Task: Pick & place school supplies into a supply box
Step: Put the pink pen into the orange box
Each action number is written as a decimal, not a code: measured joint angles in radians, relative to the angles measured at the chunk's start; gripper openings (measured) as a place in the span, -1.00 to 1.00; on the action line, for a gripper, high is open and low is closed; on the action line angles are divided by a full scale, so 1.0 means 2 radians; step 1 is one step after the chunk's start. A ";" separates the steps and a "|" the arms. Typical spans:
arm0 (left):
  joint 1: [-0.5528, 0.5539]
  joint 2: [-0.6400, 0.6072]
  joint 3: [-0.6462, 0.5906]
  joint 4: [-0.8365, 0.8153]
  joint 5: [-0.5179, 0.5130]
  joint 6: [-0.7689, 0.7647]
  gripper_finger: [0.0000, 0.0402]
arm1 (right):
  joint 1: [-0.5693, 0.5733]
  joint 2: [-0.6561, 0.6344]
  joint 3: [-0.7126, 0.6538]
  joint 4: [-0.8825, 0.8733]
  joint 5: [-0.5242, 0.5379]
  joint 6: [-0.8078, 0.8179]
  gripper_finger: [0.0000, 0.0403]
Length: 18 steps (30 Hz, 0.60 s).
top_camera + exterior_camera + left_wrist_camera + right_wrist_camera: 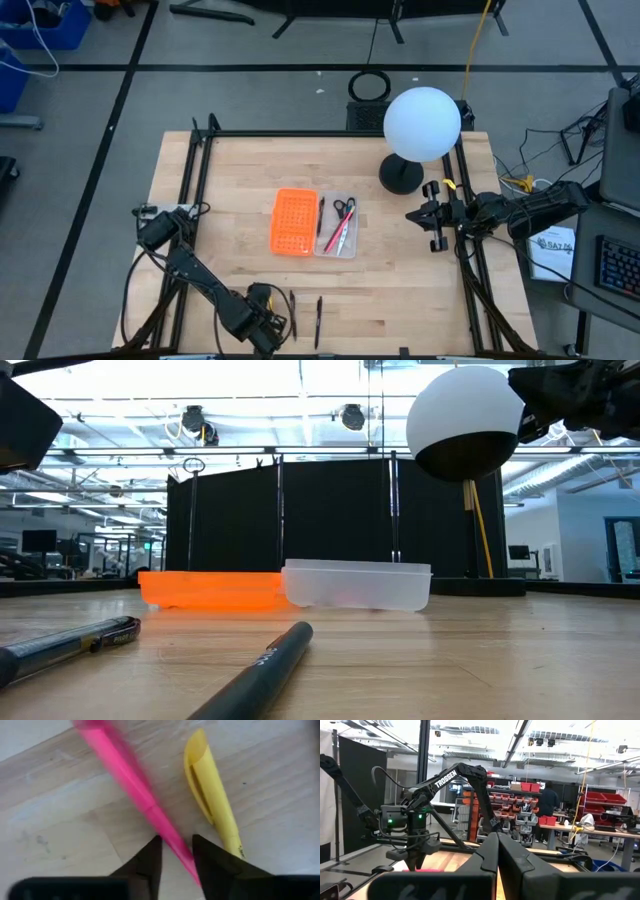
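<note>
The left gripper (pixel 176 862) was low at the table's near edge, its fingers (pixel 150 862) narrowed around a pink pen (pixel 135 785) so that the shaft ran up between them; whether they already pinched it could not be told, though the pose suited a pickup from the wood. Just beside the pink pen lay a yellow pen (pixel 212 795), its clip uppermost, close enough that a clumsy closing might have nudged it. Two black pens (pixel 319 321) lay nearby on the bare wood, well short of the box. The box (pixel 337 226) sat mid-table, a shallow clear tray touching an orange perforated piece (pixel 292 221) on its left-arm side; in it were scissors (pixel 345 209), a red pen (pixel 338 236) and a dark one, so the job looked partly done. The right gripper (pixel 433 216) waited at the table's right edge, raised, with its fingers (pixel 492 857) pressed together and nothing between them, evidently parked clear of the work.
</note>
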<state>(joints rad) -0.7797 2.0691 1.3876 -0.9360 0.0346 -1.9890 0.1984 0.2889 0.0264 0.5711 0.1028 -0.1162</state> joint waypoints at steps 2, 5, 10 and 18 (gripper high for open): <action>0.000 0.000 0.000 0.000 -0.008 0.011 -0.60 | 0.000 0.001 0.000 -0.004 0.000 0.000 -1.00; -0.001 0.001 0.000 -0.001 -0.013 0.015 -0.80 | 0.000 0.002 0.000 -0.009 0.000 0.000 -1.00; -0.004 0.001 -0.001 -0.003 -0.021 0.012 -0.88 | 0.000 0.002 0.000 -0.014 0.000 0.010 -1.00; -0.025 -0.043 -0.009 -0.091 -0.128 -0.044 -0.87 | 0.000 0.002 0.000 -0.020 0.000 0.013 -1.00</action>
<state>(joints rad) -0.8300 1.9838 1.3703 -1.1183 -0.2213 -2.0773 0.1986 0.2932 0.0262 0.5304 0.1029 -0.0895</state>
